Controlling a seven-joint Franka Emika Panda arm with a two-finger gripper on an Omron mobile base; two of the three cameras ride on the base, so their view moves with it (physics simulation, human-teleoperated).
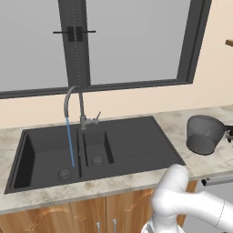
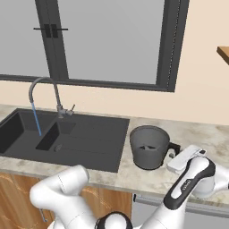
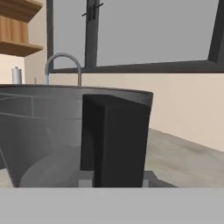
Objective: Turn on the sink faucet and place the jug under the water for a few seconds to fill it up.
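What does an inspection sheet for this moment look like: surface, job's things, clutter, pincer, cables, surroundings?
Surface: marbled counter over wooden cabinets.
Sink faucet: running; water falls into the left basin of the sink.
Jug: upright on the counter right of the sink, away from the stream, black handle toward the arm.
Clutter: a small white cylindrical item below the wooden shelf.
Pincer: at the jug's handle; open or shut cannot be told.
Cables: nothing seen.
Surroundings: window behind the sink, wooden shelf on the wall.
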